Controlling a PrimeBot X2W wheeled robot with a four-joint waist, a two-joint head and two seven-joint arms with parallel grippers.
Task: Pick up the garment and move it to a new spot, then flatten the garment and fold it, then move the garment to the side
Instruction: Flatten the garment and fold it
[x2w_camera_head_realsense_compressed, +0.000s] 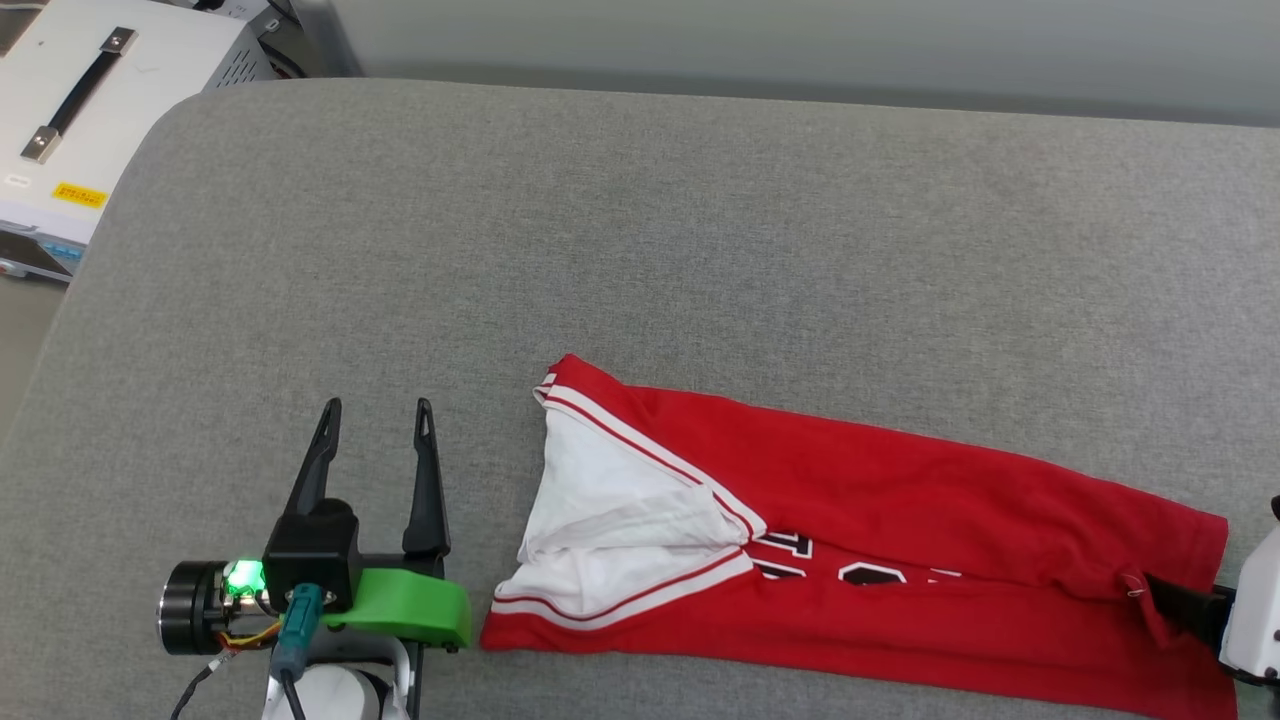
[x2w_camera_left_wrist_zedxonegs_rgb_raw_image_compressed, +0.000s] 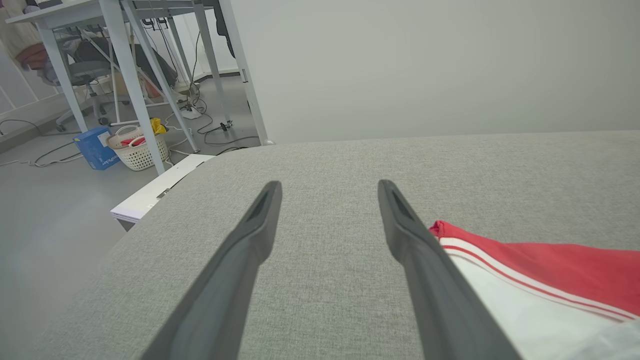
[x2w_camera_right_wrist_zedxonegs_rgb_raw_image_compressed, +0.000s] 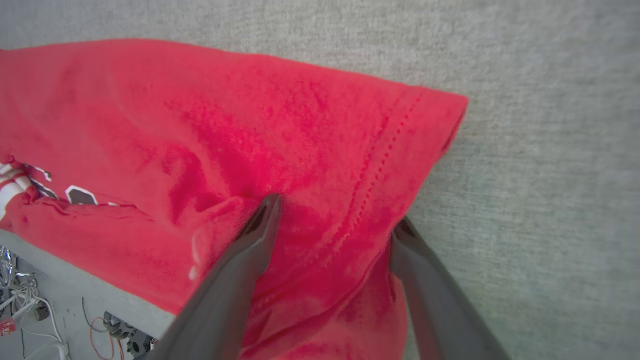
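Note:
The garment (x2w_camera_head_realsense_compressed: 900, 500) is a red jersey folded into a long band across the near part of the grey padded table (x2w_camera_head_realsense_compressed: 600, 220). Its white sleeve with striped trim lies at its left end, and black lettering shows in the fold. My left gripper (x2w_camera_head_realsense_compressed: 377, 410) stands open over bare table just left of the sleeve; in the left wrist view, my left gripper (x2w_camera_left_wrist_zedxonegs_rgb_raw_image_compressed: 330, 185) has the sleeve trim of the garment (x2w_camera_left_wrist_zedxonegs_rgb_raw_image_compressed: 550, 260) beside its right finger. My right gripper (x2w_camera_head_realsense_compressed: 1165, 595) is at the red hem on the right. In the right wrist view, my right gripper (x2w_camera_right_wrist_zedxonegs_rgb_raw_image_compressed: 337, 210) is open, with hem cloth of the garment (x2w_camera_right_wrist_zedxonegs_rgb_raw_image_compressed: 250, 125) bunched between its fingers.
A white equipment case (x2w_camera_head_realsense_compressed: 90, 120) with a black handle stands beyond the table's far left corner. On the floor past that corner are desk legs, a white basket (x2w_camera_left_wrist_zedxonegs_rgb_raw_image_compressed: 137, 150) and a blue box (x2w_camera_left_wrist_zedxonegs_rgb_raw_image_compressed: 95, 147). The garment lies close to the table's near edge.

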